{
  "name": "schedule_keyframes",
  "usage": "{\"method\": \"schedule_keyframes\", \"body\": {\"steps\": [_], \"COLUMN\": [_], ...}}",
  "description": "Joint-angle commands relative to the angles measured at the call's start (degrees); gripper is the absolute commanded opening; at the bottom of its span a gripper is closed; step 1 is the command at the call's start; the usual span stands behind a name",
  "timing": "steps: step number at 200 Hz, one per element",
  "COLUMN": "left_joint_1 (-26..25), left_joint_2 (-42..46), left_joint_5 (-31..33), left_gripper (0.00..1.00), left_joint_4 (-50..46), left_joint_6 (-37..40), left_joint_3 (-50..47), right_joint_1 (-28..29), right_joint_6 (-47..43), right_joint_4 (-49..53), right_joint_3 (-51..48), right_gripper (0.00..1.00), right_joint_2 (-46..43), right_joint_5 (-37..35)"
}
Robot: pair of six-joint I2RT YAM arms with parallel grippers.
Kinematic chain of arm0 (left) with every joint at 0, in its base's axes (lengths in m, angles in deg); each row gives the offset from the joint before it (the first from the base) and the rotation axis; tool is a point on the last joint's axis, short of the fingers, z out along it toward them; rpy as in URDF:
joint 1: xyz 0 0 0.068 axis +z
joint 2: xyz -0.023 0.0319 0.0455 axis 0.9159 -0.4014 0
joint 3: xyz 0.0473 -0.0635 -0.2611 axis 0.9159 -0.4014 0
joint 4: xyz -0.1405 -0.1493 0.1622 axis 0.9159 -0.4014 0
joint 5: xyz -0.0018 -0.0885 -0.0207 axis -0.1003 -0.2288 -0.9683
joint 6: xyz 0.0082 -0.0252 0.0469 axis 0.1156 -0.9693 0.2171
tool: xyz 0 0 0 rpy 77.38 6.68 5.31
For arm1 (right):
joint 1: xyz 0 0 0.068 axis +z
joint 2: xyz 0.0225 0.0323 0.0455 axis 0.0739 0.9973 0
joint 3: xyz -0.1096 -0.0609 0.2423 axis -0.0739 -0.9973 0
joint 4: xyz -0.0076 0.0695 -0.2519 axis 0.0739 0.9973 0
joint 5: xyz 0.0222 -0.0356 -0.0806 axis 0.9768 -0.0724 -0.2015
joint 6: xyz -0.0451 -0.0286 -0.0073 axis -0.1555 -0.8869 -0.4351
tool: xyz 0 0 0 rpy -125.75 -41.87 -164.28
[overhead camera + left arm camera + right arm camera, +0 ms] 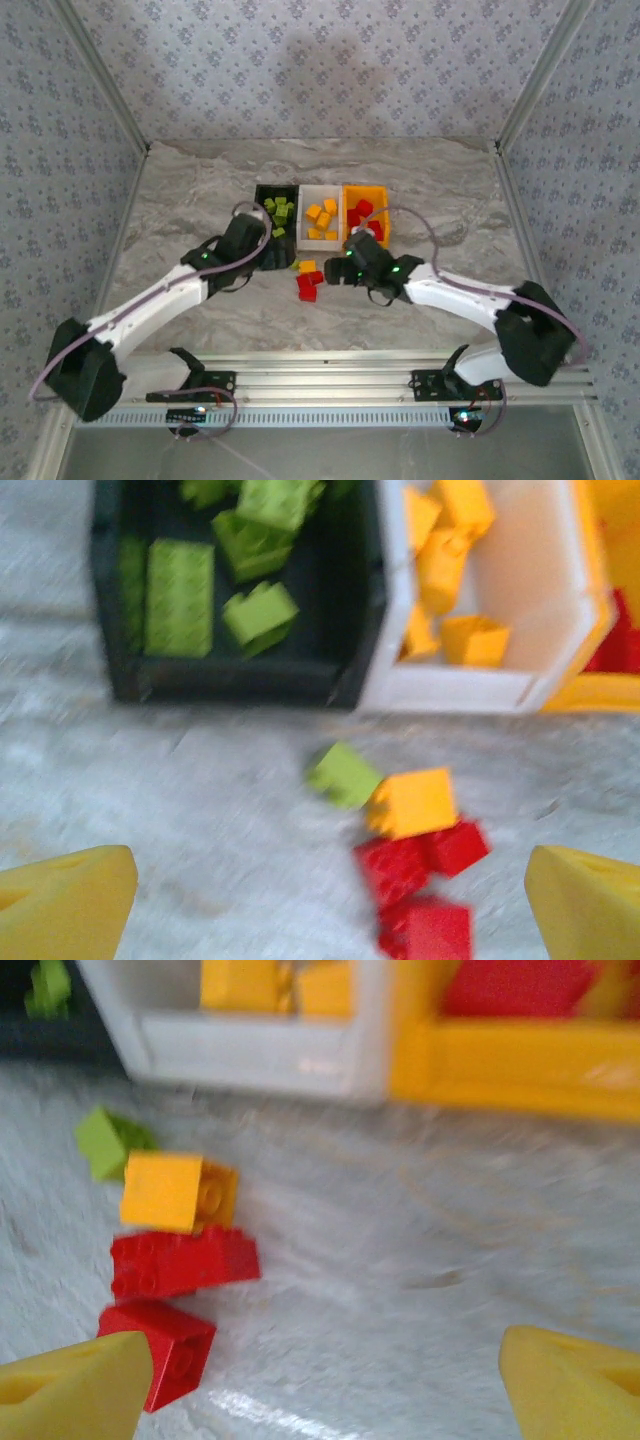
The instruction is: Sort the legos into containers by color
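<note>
Three joined containers stand in a row: a black bin point(277, 215) with lime legos, a white bin point(321, 215) with orange-yellow ones, and an orange bin point(365, 210) with red ones. In front of them on the table lie loose legos: a lime brick point(343, 774), an orange-yellow brick point(413, 802) and three red bricks point(420, 855) point(428, 930). My left gripper point(330, 905) hangs open over the table near the black bin's front wall point(240, 675), with nothing in it. My right gripper point(325, 1385) is open and empty too. A loose red brick point(165, 1345) lies beside its left fingertip point(80, 1390).
The marble-patterned table point(450, 200) is walled by patterned panels on three sides. Both arms reach in from the near edge and meet around the loose pile point(307, 280). The white bin's front wall point(250, 1055) and orange bin's front wall point(520, 1065) lie just beyond the right gripper.
</note>
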Motion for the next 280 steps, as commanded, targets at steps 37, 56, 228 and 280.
{"method": "schedule_keyframes", "body": {"steps": [37, 56, 228, 280], "left_joint_1": [-0.17, -0.10, -1.35, -3.31], "left_joint_2": [14.68, 15.66, 1.14, -7.29], "left_joint_5": [5.92, 5.94, -1.54, -2.95], "left_gripper": [0.99, 0.99, 0.99, 1.00], "left_joint_4": [-6.84, -6.99, 4.17, 7.92], "left_joint_6": [-6.28, -6.89, -0.54, 0.16], "left_joint_3": [-9.89, -11.19, -6.77, -3.93], "right_joint_1": [10.19, 11.51, 2.26, -14.57], "right_joint_6": [6.30, 7.07, -0.24, -9.73], "right_joint_4": [1.19, 4.35, 13.48, 13.72], "right_joint_3": [12.05, 15.03, 5.88, 18.40], "right_gripper": [0.94, 0.93, 0.35, 0.35], "right_joint_2": [16.09, 19.72, -3.68, 4.54], "right_joint_5": [-6.26, -8.01, -9.58, -2.68]}}
